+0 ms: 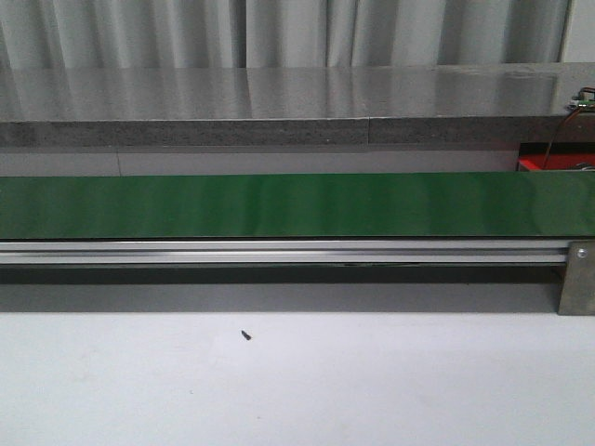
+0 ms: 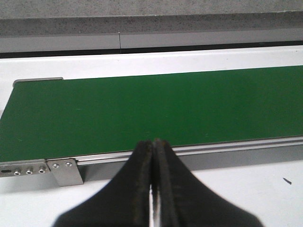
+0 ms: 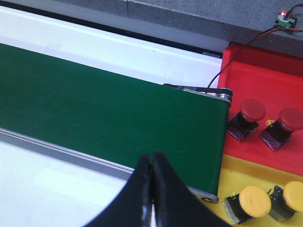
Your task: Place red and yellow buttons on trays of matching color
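Observation:
In the right wrist view, two red buttons point(image 3: 252, 110) point(image 3: 289, 119) sit on the red tray point(image 3: 265, 66) just past the belt's end. Two yellow buttons point(image 3: 254, 198) point(image 3: 293, 195) rest on the yellow tray point(image 3: 236, 177) beside it. My right gripper point(image 3: 152, 156) is shut and empty, hovering at the near rail of the green belt point(image 3: 109, 109), to the side of both trays. My left gripper point(image 2: 153, 143) is also shut with nothing in it, over the near rail by the belt's other end point(image 2: 28, 113). Only a sliver of the red tray point(image 1: 548, 164) shows in the front view; neither gripper appears there.
The green conveyor belt point(image 1: 297, 204) runs across the table with an aluminium rail point(image 1: 279, 251) along its near side. A grey stone ledge point(image 1: 279, 130) runs behind it. A small board with a red light and wires point(image 3: 285, 21) sits on the ledge. A tiny dark speck point(image 1: 246, 335) lies on the white table.

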Tool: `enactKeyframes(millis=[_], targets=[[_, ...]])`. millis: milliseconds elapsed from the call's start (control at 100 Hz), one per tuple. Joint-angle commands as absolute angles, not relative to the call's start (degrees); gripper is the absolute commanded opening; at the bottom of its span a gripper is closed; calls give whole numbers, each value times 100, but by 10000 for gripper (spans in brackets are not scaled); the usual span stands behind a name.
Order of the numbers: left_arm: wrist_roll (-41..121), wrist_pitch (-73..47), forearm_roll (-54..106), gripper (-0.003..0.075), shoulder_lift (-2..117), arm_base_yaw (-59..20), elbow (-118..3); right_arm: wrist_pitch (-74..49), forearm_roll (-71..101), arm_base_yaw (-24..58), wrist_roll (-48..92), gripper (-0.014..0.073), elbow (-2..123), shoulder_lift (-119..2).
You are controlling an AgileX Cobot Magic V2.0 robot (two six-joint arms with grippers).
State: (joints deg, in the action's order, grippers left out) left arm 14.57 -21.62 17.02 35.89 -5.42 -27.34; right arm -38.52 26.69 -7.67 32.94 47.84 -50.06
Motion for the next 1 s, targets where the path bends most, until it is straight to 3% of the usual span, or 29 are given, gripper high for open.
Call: enactKeyframes(millis=[0, 170, 240, 310, 430, 530, 760, 990], targets=[[1440, -1747, 1796, -20, 3589, -587, -2882, -3695, 2807, -763, 3349, -118, 4917, -4937], [1440, -1759, 1796, -9, 3589, -587, -2882, -3698, 2807, -763, 3349, -118, 4917, -4937], [1440, -1809, 1796, 51, 3589, -587, -2882, -3698, 2807, -763, 3349, -118, 4917, -4937], [1440, -1862, 1796, 169, 3589, -587, -2882, -3698, 2807, -763, 3349, -118, 4917, -4937], [1440, -1867, 1796, 437, 3589, -587, -2882, -3698, 2807, -763, 3349, -118, 4917, -4937], [1440, -1819, 1913, 552, 3589, -587, -2882, -3698, 2807, -763, 3349, -118, 4917, -4937], [1223, -1867, 1901, 555, 3655, -416, -3033, -3698, 2807, -763, 3349, -118, 4917, -4937], [1086, -2251, 1827, 555, 4673, 763, -4317, -3698, 2807, -763, 3349, -118, 4917, -4937]])
